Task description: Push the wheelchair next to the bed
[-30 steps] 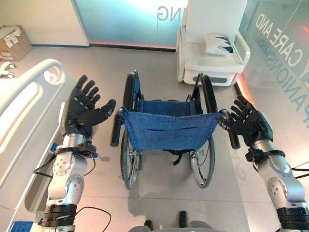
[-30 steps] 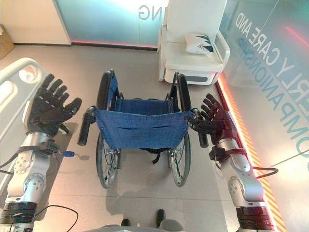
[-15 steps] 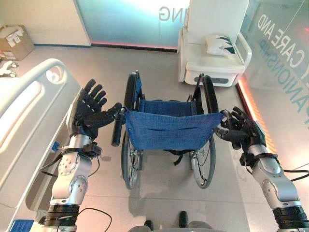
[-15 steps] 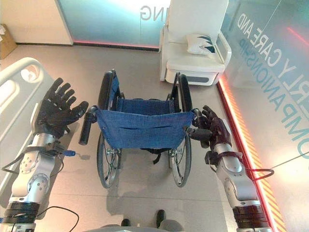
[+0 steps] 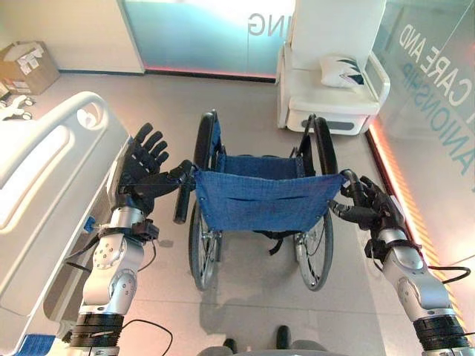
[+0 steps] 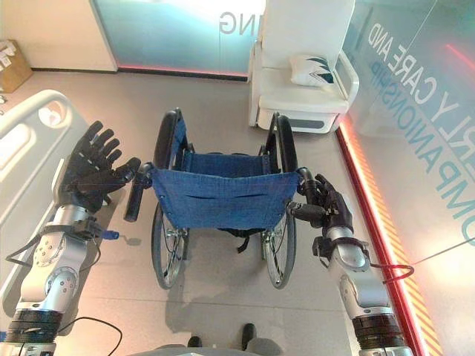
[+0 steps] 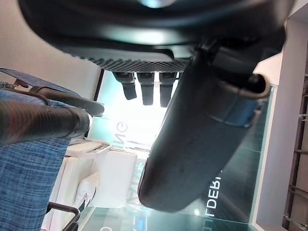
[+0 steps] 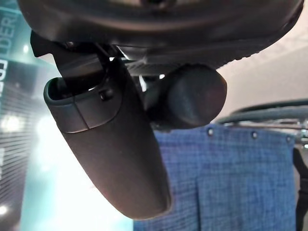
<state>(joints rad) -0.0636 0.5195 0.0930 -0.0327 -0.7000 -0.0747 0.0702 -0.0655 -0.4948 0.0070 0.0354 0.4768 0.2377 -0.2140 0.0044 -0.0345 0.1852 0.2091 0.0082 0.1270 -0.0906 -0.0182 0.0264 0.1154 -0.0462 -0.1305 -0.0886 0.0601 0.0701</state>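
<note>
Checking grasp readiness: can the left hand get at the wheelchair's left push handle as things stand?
Probably yes. The left hand is open right beside the left push handle, its thumb by the handle's top, nothing between them. The bed sits on its other side.

Right hand (image 8: 115,159) with dark thumb against a round black handle end (image 8: 192,96), blue wheelchair backrest (image 8: 231,178) beyond

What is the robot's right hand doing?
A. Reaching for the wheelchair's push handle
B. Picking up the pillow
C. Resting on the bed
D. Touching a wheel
A: the right hand is open at the black push handle behind the wheelchair's blue backrest.
</note>
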